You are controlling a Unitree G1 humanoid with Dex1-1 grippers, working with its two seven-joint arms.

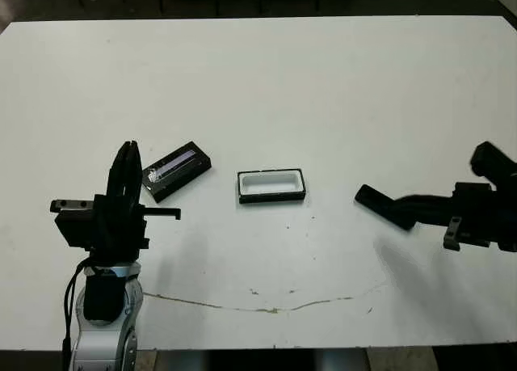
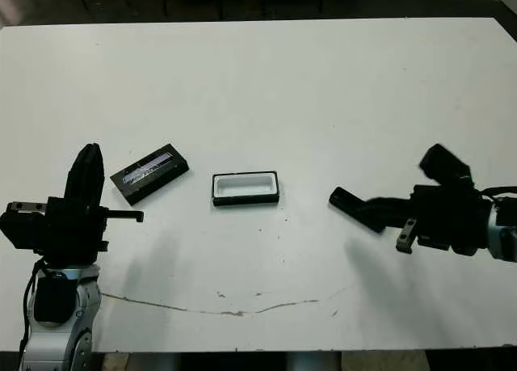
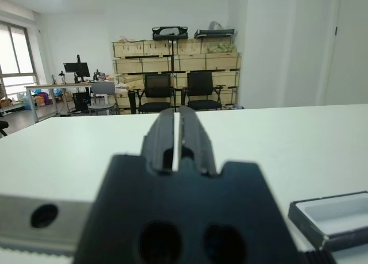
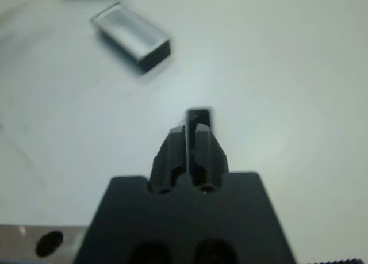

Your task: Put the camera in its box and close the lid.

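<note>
Right gripper (image 1: 380,203) clenched on the camera (image 4: 198,115), over the table (image 1: 323,88) at 3 o'clock of the open box (image 1: 271,186). Lid (image 1: 176,170) at box's 9 o'clock. Left gripper (image 1: 126,170) clenched, empty, beside lid.

Open box (image 1: 271,186) — lid (image 1: 176,170) beside

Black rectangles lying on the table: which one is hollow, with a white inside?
The box, mid-table: black walls around a white hollow. The lid on its left is a solid slab with a silvery stripe.
</note>
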